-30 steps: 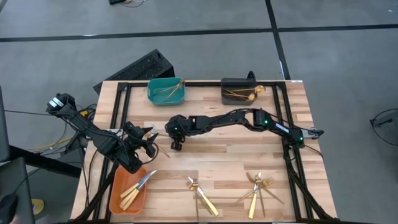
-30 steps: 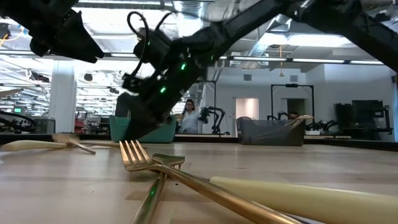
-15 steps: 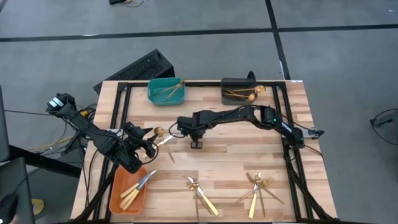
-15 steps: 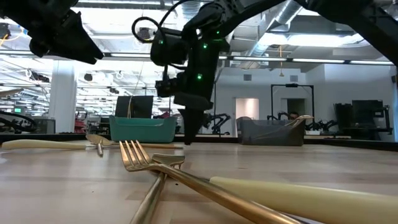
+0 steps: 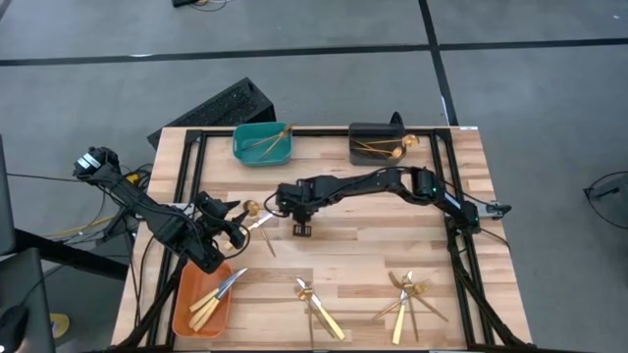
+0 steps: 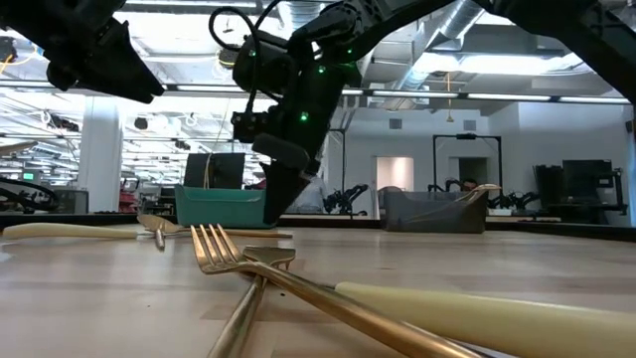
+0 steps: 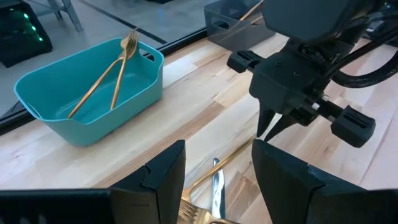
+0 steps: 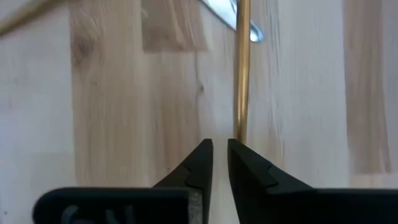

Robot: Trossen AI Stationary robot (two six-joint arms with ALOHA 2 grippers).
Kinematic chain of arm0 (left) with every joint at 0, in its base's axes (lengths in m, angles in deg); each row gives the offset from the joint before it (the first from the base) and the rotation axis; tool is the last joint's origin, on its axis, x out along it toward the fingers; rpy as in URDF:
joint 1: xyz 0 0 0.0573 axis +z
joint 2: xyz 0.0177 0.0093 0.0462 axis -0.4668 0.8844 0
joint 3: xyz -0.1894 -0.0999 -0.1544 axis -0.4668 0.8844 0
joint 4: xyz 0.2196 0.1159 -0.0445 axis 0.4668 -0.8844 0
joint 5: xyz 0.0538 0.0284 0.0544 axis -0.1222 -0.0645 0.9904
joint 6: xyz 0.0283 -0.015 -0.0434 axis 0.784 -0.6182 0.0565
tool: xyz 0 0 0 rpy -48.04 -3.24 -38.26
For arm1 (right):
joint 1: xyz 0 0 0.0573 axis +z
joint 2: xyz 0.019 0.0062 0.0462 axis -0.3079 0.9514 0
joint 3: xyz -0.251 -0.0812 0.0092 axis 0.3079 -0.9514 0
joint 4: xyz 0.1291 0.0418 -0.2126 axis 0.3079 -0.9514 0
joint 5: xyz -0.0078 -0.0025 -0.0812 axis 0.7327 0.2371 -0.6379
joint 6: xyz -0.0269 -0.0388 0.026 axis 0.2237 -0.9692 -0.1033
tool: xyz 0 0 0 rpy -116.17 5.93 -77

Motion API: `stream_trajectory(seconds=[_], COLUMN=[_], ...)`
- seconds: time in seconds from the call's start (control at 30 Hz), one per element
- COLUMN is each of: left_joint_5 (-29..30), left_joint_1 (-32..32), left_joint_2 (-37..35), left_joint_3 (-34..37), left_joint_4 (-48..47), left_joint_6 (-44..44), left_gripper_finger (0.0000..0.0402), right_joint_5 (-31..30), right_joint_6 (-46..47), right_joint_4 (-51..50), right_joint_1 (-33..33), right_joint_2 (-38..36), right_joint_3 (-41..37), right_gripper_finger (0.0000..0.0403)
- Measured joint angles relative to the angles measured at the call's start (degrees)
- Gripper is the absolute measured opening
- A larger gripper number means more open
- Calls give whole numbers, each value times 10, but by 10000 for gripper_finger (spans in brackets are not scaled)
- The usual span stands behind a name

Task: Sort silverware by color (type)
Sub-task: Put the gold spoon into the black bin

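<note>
A gold spoon and a silver-bladed knife (image 5: 258, 219) lie flat on the wooden table between my two grippers. Their gold handle (image 8: 242, 74) shows just ahead of my right gripper (image 8: 219, 149). That gripper (image 5: 300, 231) hangs a little above the table, pointing steeply down, its fingers a narrow gap apart with nothing between them. My left gripper (image 7: 217, 146) stands part open above the knife's handle end, left of the pieces (image 5: 234, 222). Gold forks lie in the teal bin (image 5: 263, 143), spoons in the dark grey bin (image 5: 378, 145), and knives in the orange bin (image 5: 203, 299).
Two loose heaps of gold silverware lie near the table's front edge, one at the middle (image 5: 319, 309) and one to the right (image 5: 407, 294). A fork of the front heap (image 6: 238, 261) fills the low view's foreground. A black frame (image 5: 186, 162) runs along the table's edges.
My right gripper has risen off the table and gone toward the table's right, away from my left gripper, tipping steeper. The gold spoon and knife it was over now lie uncovered beside my left gripper, slid a little toward the right.
</note>
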State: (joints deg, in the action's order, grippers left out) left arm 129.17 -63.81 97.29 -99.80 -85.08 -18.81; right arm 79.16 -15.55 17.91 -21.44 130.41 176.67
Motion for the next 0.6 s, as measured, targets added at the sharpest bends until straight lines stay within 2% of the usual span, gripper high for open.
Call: stream_trajectory(seconds=[0.47, 0.6], left_joint_5=[2, 1], left_joint_1=[0, 0], left_joint_2=[0, 0], left_joint_3=[0, 0], left_joint_4=[0, 2], left_joint_6=[-4, -5], left_gripper_finger=[171, 171], right_joint_5=[4, 6], right_joint_6=[-28, -34], right_joint_4=[192, 207], right_joint_1=[-8, -10], right_joint_2=[26, 46], right_joint_3=[3, 1], right_gripper_finger=[147, 154])
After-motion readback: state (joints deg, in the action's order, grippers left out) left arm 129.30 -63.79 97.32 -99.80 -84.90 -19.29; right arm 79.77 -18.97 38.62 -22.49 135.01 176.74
